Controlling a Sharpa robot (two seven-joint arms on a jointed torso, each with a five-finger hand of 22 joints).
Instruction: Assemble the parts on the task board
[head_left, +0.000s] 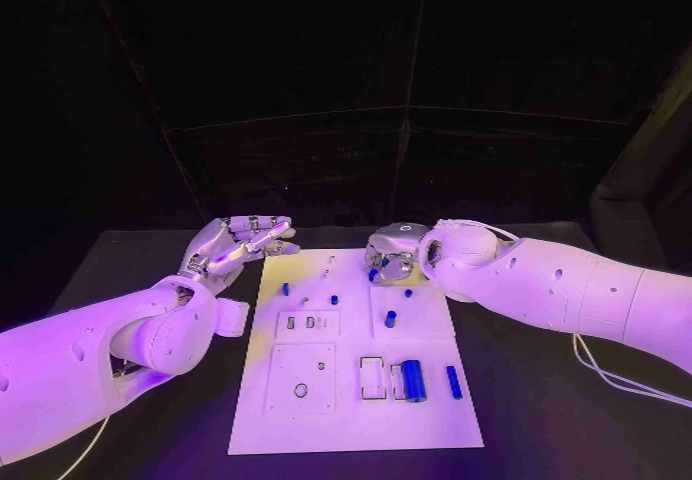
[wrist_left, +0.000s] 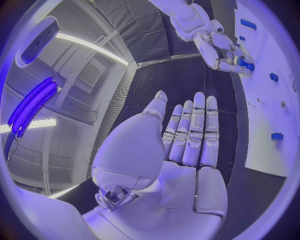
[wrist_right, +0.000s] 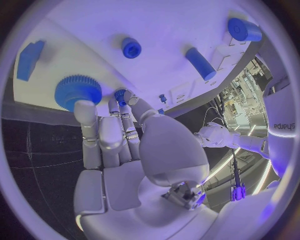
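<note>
The white task board lies in the middle of the table, with several blue parts on it. My right hand is down at the board's far end and touches a small blue part with its fingertips. One fingertip touches a blue gear standing near the board's far edge. The same right hand touches a blue part in the left wrist view. My left hand is raised beside the board's far left corner, fingers stretched out and holding nothing.
Blue pegs stand on the far half of the board and a short cylinder lies mid-board. Two long blue bars lie at the near right, beside white slots. The black table surrounds the board.
</note>
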